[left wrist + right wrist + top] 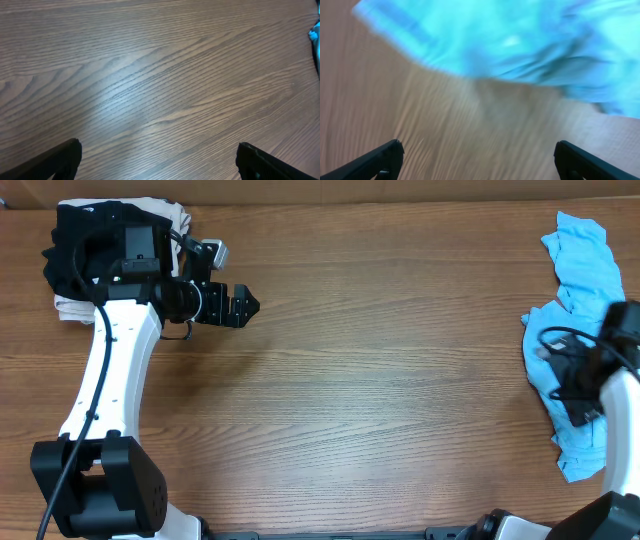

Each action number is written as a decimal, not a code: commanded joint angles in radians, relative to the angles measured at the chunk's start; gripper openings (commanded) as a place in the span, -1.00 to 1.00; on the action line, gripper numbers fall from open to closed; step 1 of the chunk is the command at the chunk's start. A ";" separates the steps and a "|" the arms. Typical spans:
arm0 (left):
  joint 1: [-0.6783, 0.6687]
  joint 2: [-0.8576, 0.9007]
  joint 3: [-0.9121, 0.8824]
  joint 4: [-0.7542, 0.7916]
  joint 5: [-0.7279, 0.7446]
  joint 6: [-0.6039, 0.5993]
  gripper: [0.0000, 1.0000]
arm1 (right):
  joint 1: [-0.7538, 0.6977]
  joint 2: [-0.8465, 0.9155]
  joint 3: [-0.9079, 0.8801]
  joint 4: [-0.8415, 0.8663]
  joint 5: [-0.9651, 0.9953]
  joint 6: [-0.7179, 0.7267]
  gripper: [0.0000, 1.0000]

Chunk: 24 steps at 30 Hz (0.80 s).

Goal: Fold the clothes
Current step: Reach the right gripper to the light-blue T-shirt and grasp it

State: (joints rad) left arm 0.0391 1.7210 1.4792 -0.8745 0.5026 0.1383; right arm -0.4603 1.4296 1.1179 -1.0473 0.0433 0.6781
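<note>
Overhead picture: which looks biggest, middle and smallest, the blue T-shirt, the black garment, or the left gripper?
1. blue T-shirt
2. black garment, partly hidden by the left arm
3. left gripper

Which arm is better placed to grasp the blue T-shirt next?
The right: the right end effector, open, hangs close to the crumpled T-shirt; the left end effector is far away, near the black garment.
</note>
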 commanded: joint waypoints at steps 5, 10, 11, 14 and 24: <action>-0.008 0.007 0.026 0.012 0.027 0.011 1.00 | -0.254 -0.009 -0.112 -0.012 0.035 0.055 1.00; -0.009 0.007 0.026 0.018 0.027 0.011 1.00 | -0.350 -0.009 -0.220 0.075 0.035 0.024 1.00; -0.011 0.007 0.026 0.023 0.026 0.011 0.99 | -0.360 -0.009 -0.238 0.095 0.035 0.025 1.00; -0.029 0.007 0.026 0.043 0.026 0.011 1.00 | -0.371 -0.009 -0.299 0.192 0.034 0.018 0.99; -0.064 0.007 0.025 0.077 0.018 0.012 1.00 | -0.370 -0.009 -0.315 0.298 0.034 -0.032 0.72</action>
State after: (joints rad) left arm -0.0139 1.7210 1.4792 -0.8066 0.5091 0.1383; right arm -0.8295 1.4296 0.8108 -0.7647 0.0673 0.6601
